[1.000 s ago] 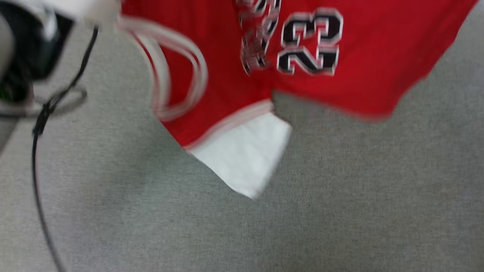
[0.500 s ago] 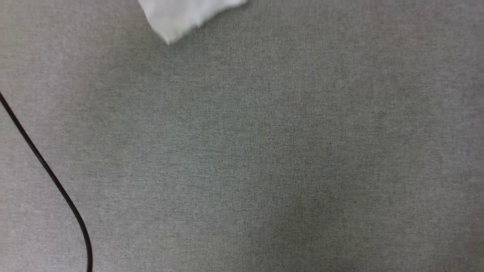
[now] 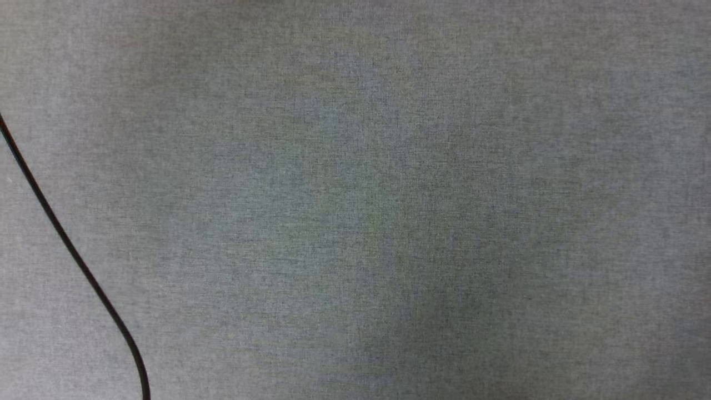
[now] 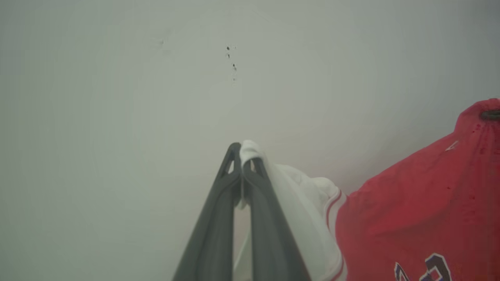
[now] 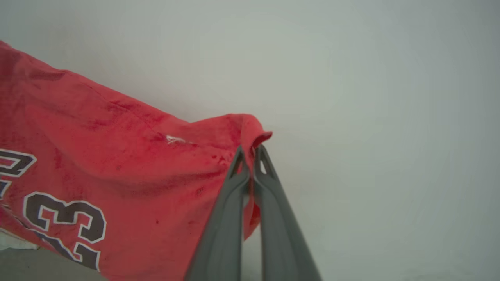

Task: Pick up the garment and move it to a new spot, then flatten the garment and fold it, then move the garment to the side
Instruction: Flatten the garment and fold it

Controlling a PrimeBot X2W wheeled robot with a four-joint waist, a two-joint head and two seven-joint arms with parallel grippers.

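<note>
Garment (image 4: 422, 203), a red jersey-style T-shirt with white sleeves and striped trim, hangs in the air between the two grippers. In the left wrist view, the left gripper (image 4: 243, 156) has its two long dark fingers pressed together on a bunched white sleeve, and the red body spreads away toward 4 o'clock in front of a pale plain backdrop (image 4: 117, 97). In the right wrist view, the right gripper (image 5: 250, 152) is clamped on a folded red edge of the garment (image 5: 117, 156), which stretches toward 9 o'clock, with a black "23" outlined in white at 8 o'clock. The head view shows a grey woven cloth surface (image 3: 389, 194) with a thin black cable (image 3: 66, 244) curving across it at 8 o'clock.
</note>
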